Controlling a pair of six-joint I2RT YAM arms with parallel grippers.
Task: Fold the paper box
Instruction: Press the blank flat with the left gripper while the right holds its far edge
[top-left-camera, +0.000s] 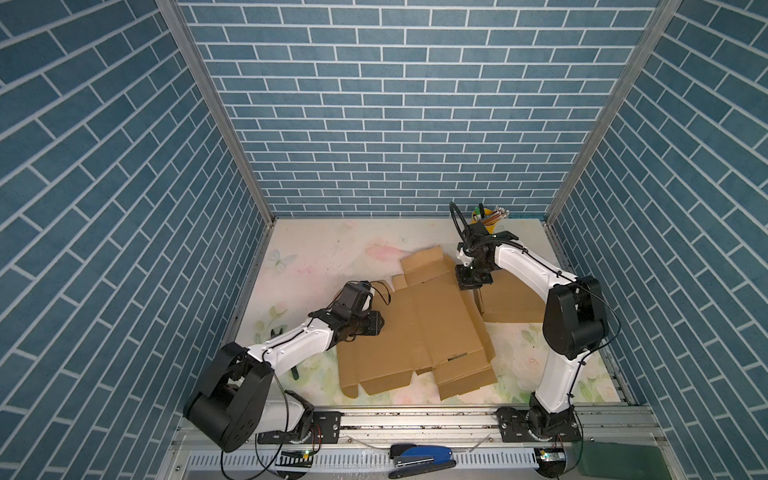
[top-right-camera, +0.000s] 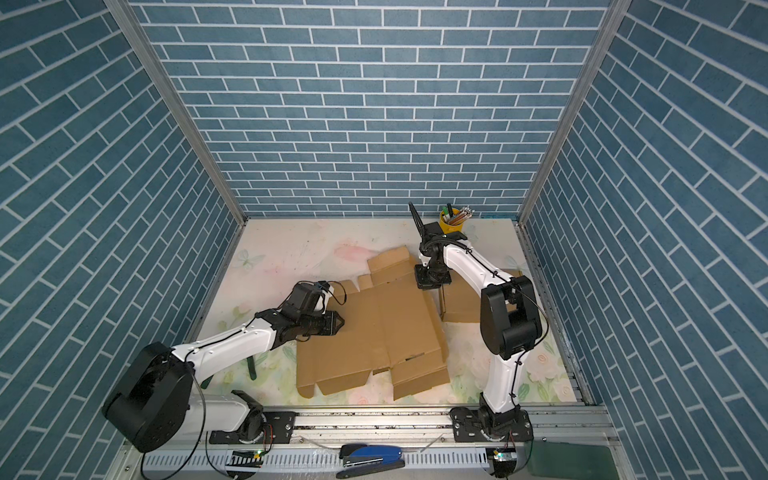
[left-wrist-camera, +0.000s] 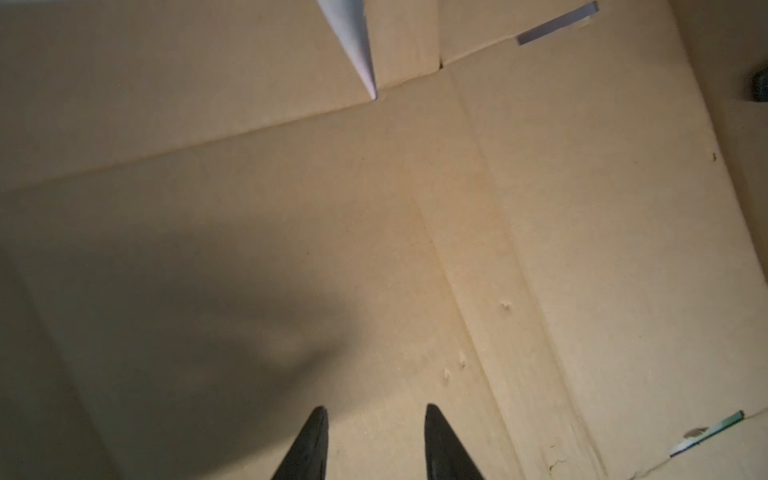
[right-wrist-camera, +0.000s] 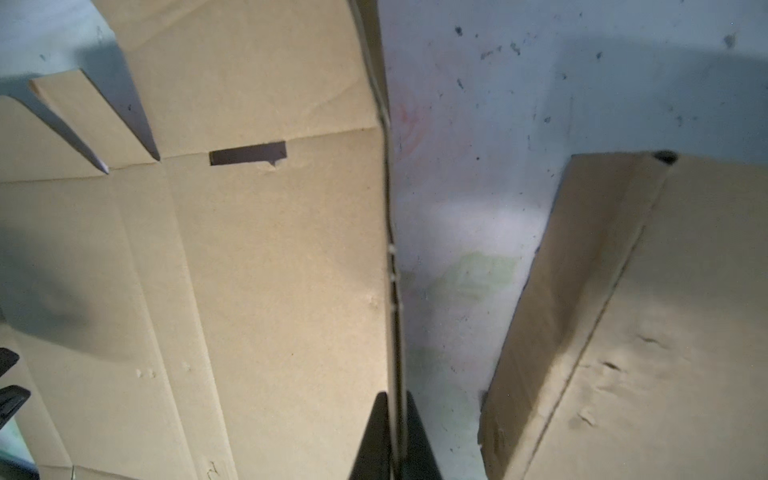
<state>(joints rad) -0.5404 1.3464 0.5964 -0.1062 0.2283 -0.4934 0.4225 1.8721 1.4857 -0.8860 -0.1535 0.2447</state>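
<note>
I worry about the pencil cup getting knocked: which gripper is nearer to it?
Right. The right gripper pinches a raised edge of the box, in front of the cup; the left gripper sits over the box's left part, much farther off.

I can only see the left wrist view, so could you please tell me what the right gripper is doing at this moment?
Observer: The right gripper is shut on a thin upright edge of the paper box, along the sheet's right side.
Operator: Thank you. Is the rest of the box folded up?
Observer: No. In both top views most of it lies flat on the table.
Operator: Is anything close to that pinched edge?
Observer: Yes, a second cardboard piece lies just right of it, with bare table between them.
</note>
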